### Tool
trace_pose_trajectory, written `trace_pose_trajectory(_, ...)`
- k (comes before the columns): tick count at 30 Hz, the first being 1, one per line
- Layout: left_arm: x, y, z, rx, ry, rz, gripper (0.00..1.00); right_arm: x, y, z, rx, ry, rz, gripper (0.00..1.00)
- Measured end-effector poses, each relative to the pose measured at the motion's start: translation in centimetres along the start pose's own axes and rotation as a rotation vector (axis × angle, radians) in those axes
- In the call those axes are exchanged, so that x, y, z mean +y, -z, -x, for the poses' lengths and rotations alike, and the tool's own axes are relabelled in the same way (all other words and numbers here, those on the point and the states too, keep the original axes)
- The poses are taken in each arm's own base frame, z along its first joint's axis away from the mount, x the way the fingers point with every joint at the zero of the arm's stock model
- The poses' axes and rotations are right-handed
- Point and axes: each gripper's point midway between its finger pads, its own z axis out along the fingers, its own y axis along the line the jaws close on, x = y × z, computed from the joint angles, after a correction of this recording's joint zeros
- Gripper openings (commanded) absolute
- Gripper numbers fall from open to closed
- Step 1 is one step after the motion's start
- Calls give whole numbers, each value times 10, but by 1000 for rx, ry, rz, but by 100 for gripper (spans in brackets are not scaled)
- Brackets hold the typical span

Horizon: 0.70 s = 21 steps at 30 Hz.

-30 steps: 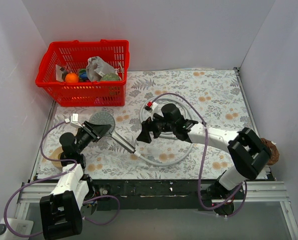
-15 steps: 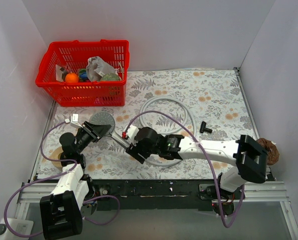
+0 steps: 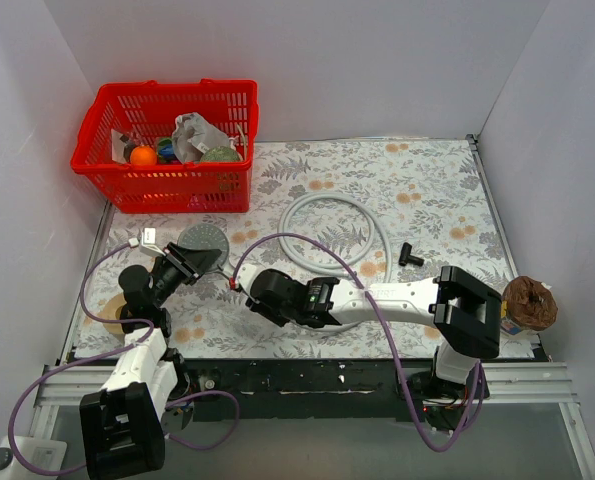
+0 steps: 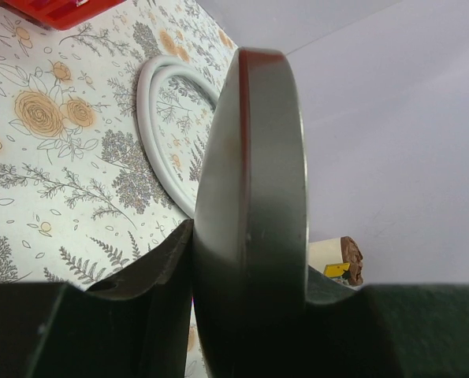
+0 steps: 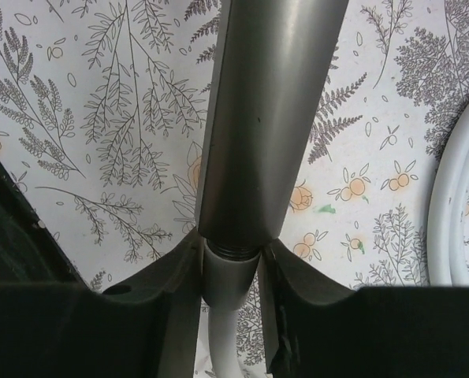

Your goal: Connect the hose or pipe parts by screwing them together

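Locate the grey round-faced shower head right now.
The shower head is over the table's left side in the top view, face clamped in the left tool, near the red plastic basket, handle reaching the right tool.

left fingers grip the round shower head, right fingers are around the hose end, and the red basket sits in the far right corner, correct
No: the red basket sits in the far left corner, as the top view shows. The left fingers on the shower head and right fingers around the hose end hold.
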Motion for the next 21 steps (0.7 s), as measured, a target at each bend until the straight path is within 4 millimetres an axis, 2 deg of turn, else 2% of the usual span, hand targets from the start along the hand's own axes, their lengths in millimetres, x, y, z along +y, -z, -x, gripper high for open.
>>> trace_pose_trajectory(7,3,-1,4,-22,-11,13,0,0,-7,3,-4,-57,20,9)
trace_pose_trajectory(11,3,-1,5,-26,-12,15,0,4,-8,5,-9,-79,87,8)
trace_pose_trajectory(14,4,-1,6,-33,-12,19,0,9,-8,7,-25,-105,169,1)
trace_pose_trajectory(21,1,0,7,-34,-12,8,0,17,-4,13,-121,-274,439,1)
